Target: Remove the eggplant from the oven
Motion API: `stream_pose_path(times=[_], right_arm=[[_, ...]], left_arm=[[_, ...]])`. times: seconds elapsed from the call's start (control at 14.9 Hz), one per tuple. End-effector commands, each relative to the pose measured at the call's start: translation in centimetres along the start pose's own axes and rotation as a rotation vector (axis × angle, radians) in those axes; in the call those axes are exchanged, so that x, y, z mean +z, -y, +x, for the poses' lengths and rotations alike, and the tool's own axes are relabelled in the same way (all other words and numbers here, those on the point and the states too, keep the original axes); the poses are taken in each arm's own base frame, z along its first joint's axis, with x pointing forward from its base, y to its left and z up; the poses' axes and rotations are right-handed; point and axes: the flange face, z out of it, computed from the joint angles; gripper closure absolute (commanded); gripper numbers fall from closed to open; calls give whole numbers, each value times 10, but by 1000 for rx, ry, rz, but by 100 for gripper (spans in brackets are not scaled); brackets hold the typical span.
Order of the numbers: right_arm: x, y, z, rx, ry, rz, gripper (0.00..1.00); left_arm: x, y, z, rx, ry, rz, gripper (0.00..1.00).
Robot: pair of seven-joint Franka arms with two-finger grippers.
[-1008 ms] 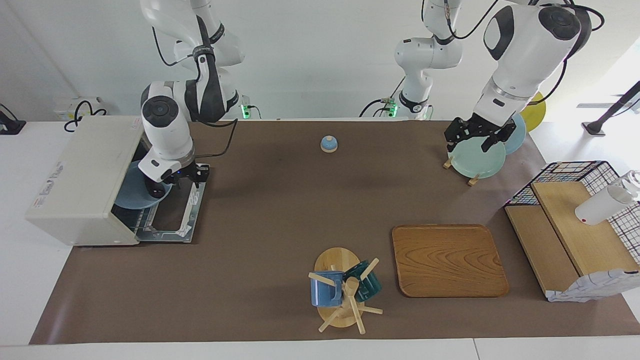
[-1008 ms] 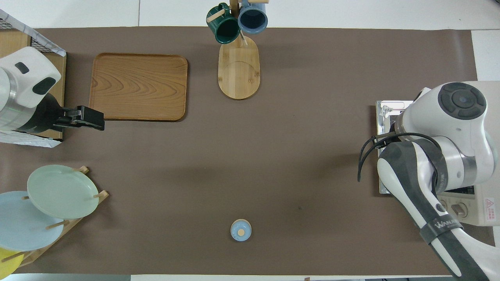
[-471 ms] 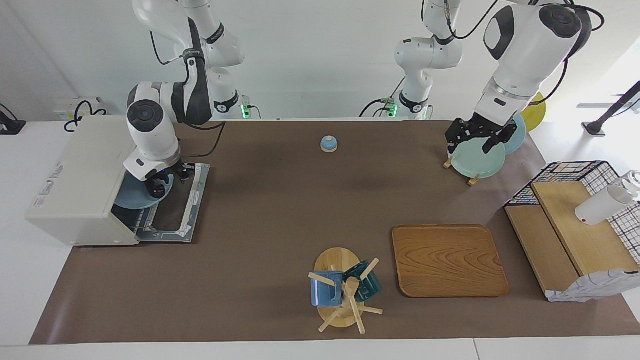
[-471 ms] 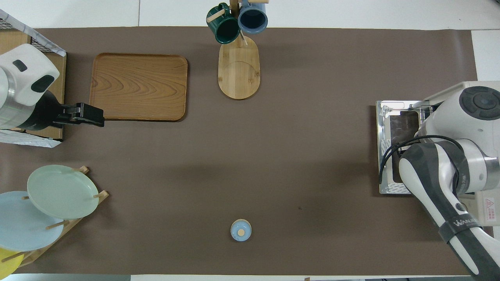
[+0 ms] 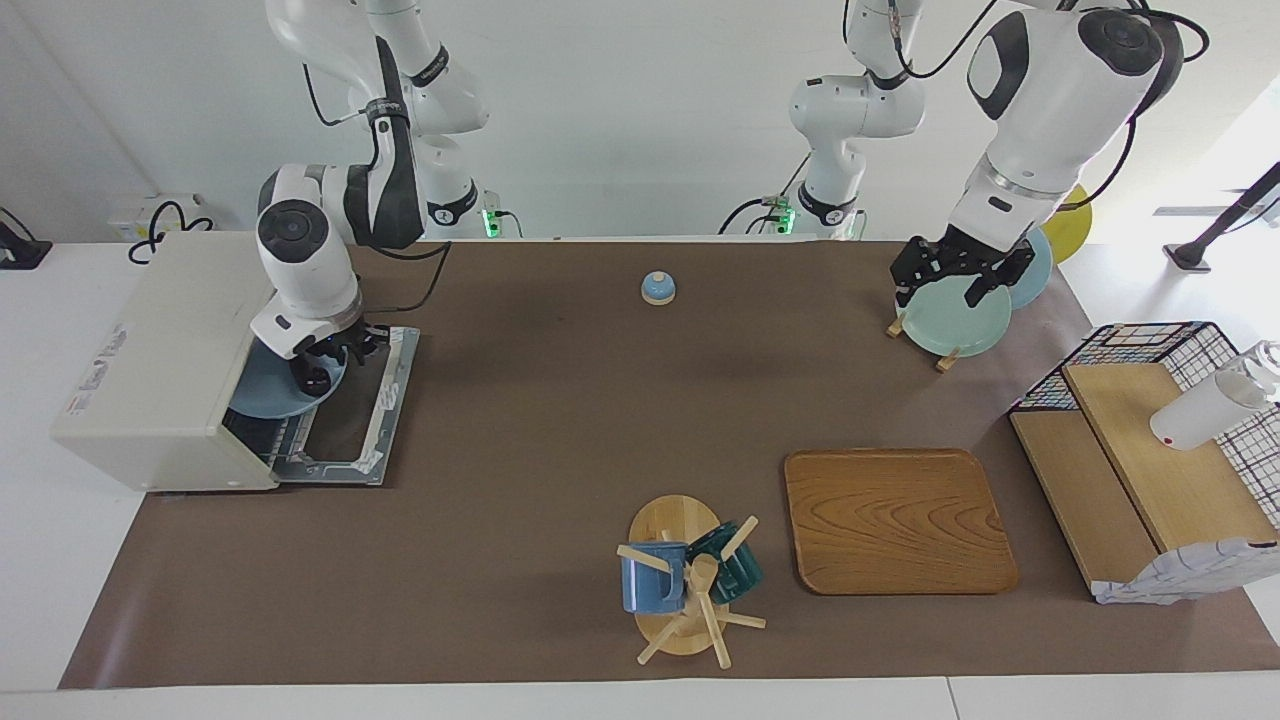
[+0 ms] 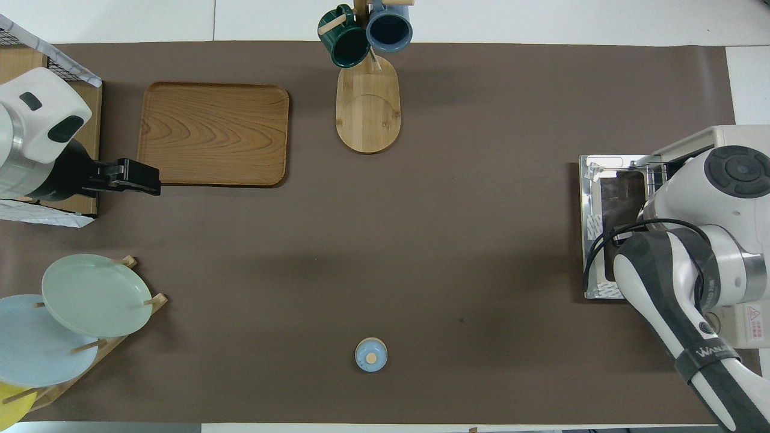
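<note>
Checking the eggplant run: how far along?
Done: the oven door is down. In hand: the right gripper is at the oven mouth over the blue plate; the eggplant is hidden, so no grip confirmed. Left: lift it out, set it down. The left gripper waits, open, high up near the wooden tray.

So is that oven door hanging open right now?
Yes, the oven has its door folded down flat on the brown mat, with a blue plate showing in the opening.
</note>
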Motion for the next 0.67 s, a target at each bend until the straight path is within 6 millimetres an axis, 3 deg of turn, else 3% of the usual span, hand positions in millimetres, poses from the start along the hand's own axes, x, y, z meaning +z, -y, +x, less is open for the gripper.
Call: stream_pose_path(times=[0.0, 0.07, 0.13, 0.2, 0.34, 0.47, 0.61], right_arm=[[2, -9, -10, -6, -19, -25, 78], [6, -10, -12, -2, -19, -23, 78], [8, -8, -14, -4, -27, -22, 86], [10, -7, -15, -8, -27, -23, 100], [4, -2, -13, -32, -24, -49, 100], [-27, 25, 7, -64, -49, -80, 100], [-67, 67, 25, -103, -58, -94, 100]], left_arm=[[-2, 3, -4, -5, -19, 17, 0], [-2, 3, -4, -5, -21, 17, 0], [-2, 3, -4, -4, -21, 18, 0], [-2, 3, -4, -3, -21, 19, 0], [-2, 3, -4, -4, -21, 19, 0], [-2, 3, -4, -5, -21, 17, 0], [-2, 3, -4, -5, -22, 17, 0]])
